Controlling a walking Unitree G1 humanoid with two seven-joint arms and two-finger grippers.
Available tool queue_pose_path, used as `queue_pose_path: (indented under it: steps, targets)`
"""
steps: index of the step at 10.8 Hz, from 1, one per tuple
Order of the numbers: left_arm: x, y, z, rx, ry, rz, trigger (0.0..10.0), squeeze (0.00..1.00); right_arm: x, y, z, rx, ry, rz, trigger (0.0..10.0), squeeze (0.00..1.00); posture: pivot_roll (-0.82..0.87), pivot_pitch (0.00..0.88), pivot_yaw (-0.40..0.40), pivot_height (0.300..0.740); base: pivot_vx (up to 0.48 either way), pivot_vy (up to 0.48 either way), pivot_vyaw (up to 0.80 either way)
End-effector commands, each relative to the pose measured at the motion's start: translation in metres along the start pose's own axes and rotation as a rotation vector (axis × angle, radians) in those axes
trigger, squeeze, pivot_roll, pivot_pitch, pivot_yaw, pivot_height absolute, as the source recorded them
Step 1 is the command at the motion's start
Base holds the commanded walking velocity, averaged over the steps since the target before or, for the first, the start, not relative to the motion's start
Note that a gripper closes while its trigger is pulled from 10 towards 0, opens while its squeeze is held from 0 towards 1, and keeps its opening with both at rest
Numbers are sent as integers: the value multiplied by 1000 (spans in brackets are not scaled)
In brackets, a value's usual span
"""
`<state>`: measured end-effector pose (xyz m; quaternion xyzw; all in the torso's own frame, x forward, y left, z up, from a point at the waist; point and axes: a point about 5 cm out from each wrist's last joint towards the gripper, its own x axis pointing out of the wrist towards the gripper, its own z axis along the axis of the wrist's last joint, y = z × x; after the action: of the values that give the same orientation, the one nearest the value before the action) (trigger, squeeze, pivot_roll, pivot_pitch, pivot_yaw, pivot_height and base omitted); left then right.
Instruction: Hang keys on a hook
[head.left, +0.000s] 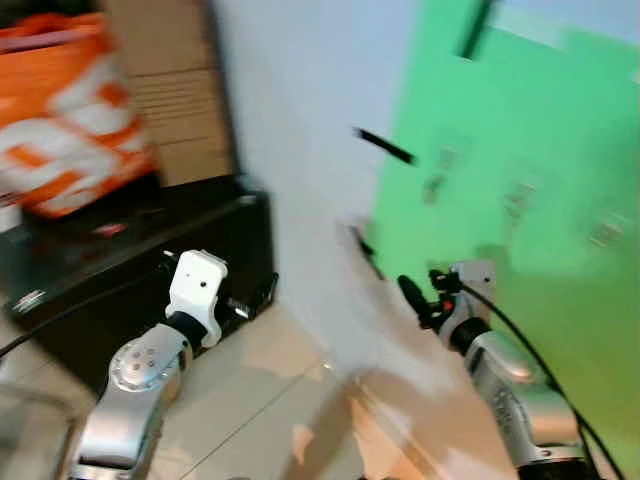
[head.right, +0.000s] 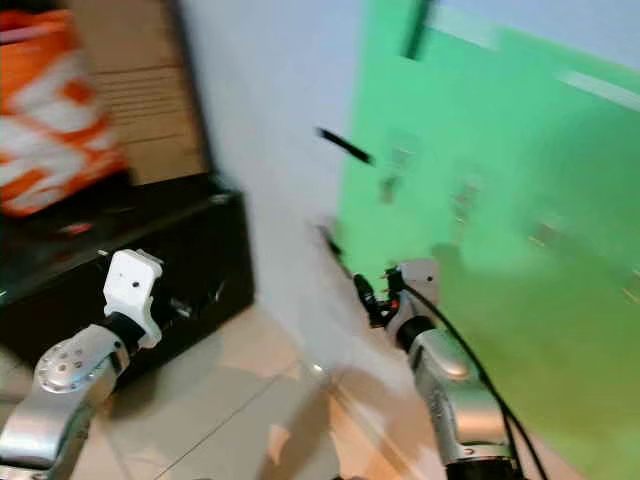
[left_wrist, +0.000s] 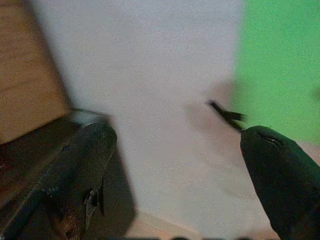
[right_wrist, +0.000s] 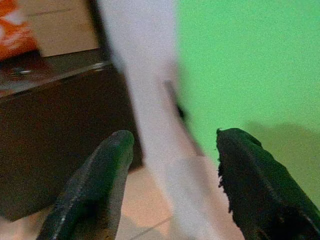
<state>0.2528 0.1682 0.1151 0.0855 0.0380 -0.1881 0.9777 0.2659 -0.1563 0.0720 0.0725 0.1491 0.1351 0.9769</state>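
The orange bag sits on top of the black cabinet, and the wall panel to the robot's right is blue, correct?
Not quite. The orange bag does sit on the black cabinet, but the panel to the robot's right is green, not blue. Both eye views show it, blurred though they are.

— What sort of place is this?
— A home hallway, seemingly: pale tiled floor (head.left: 270, 390), white wall (head.left: 300, 120), low black cabinet (head.left: 150, 270), blurred orange-and-white bag (head.left: 65, 110), green wall panel (head.left: 520, 180).
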Motion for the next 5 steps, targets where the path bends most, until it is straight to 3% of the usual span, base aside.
queue_pose_path:
  steps: [1, 2, 4, 5]
  targets:
    - [2, 2, 0, 7, -7, 48, 10000, 129, -1, -4, -3, 25, 6, -12, 10000, 1000, -17, 0, -43, 740, 0, 0, 800]
    - [4, 3, 0, 16, -7, 71, 10000, 137, -1, -3, -4, 14, -3, -14, 10000, 1000, -16, 0, -44, 740, 0, 0, 800]
    - [6, 5, 0, 26, -4, 117, 10000, 149, 1, -6, -3, -111, -34, -44, 10000, 1000, -15, 0, -42, 740, 0, 0, 800]
    - [6, 5, 0, 28, -5, 117, 10000, 157, 2, -6, -3, -103, -47, -46, 10000, 1000, -20, 0, -40, 740, 0, 0, 800]
